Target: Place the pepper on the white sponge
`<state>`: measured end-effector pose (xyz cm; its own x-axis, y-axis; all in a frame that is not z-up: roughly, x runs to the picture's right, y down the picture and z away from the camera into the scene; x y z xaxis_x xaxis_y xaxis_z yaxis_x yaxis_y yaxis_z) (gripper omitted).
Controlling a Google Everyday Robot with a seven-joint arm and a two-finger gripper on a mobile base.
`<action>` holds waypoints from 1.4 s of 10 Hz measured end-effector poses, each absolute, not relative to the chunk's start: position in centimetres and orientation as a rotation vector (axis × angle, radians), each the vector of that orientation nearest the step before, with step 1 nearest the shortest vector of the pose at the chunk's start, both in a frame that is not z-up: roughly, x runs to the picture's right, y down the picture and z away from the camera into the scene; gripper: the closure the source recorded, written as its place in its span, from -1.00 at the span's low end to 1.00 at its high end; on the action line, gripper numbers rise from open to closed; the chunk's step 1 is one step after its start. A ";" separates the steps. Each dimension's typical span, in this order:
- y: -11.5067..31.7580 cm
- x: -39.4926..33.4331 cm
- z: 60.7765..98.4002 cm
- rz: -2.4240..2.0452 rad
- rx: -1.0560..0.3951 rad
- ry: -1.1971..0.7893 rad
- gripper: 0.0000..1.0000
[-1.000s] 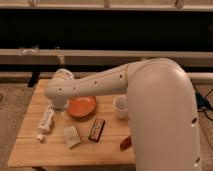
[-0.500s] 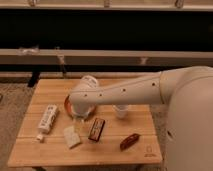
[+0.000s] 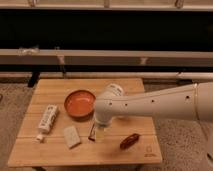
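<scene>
The pepper [image 3: 130,141], dark red and glossy, lies on the wooden table [image 3: 145,152] near its front right. The white sponge [image 3: 71,136] rests at the front left of centre, well apart from the pepper. My white arm reaches in from the right. Its gripper [image 3: 100,133] points down over the middle of the table, between sponge and pepper, and stands open with nothing in it. It covers part of a dark box [image 3: 92,132].
An orange bowl [image 3: 80,103] sits left of centre, just behind the gripper. A white printed tube [image 3: 47,120] lies at the left edge. A white cup [image 3: 115,90] is hidden behind the arm. A light railing runs behind the table.
The arm has swung from the table's left side toward the centre front. The gripper now hangs over the dark box, closer to the pepper. Nothing on the table has moved.
</scene>
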<state>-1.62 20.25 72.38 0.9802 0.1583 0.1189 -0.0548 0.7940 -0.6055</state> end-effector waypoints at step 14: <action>26.9 12.9 77.3 0.248 -0.716 0.041 -0.60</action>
